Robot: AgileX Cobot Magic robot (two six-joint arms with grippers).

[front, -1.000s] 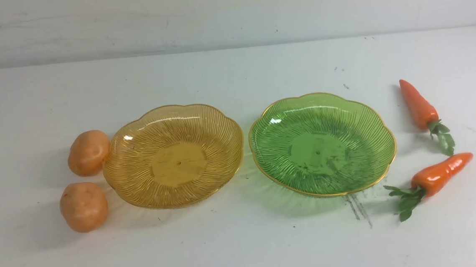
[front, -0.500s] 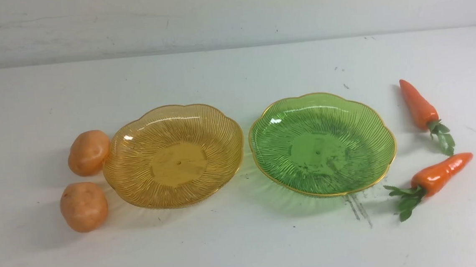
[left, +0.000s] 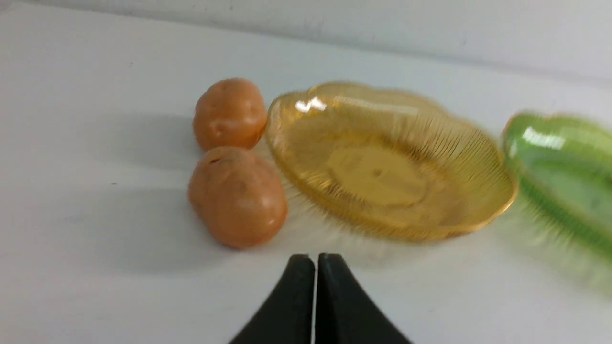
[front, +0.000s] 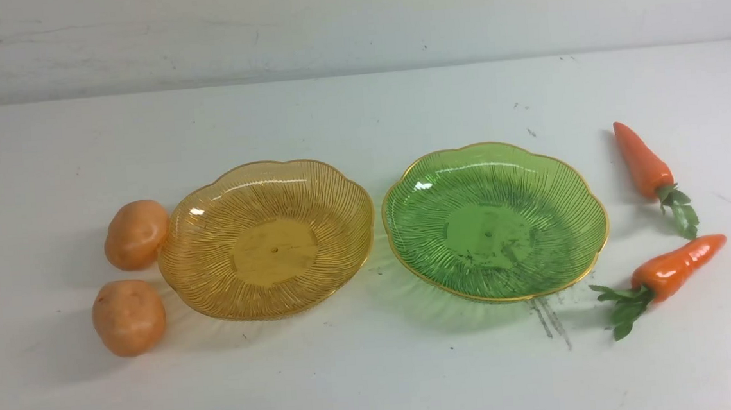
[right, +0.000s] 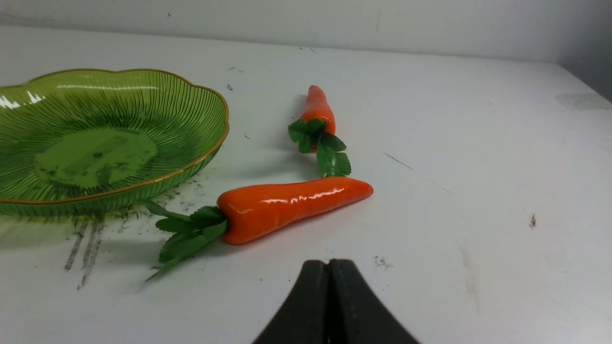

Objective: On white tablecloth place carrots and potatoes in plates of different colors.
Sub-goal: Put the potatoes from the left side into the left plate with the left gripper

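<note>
Two potatoes (front: 136, 234) lie just left of the amber plate (front: 272, 250), two carrots (front: 678, 267) right of the green plate (front: 496, 228), all on the white tablecloth (front: 377, 371). The left hand (left: 315, 260) and right hand (right: 329, 265) are pinched together, empty.

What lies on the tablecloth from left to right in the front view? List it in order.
The potatoes → amber plate → green plate → carrots. Within each pair the spans overlap, so no order is given.

Plates: two out there, one amber plate (front: 196, 268), one green plate (front: 566, 217).
Potatoes: two, count them, first potato (front: 136, 234), second potato (front: 129, 317).
Carrots: two as well, first carrot (front: 642, 161), second carrot (front: 675, 268).
White tablecloth (front: 359, 115): just the one, carrying all six pieces.
</note>
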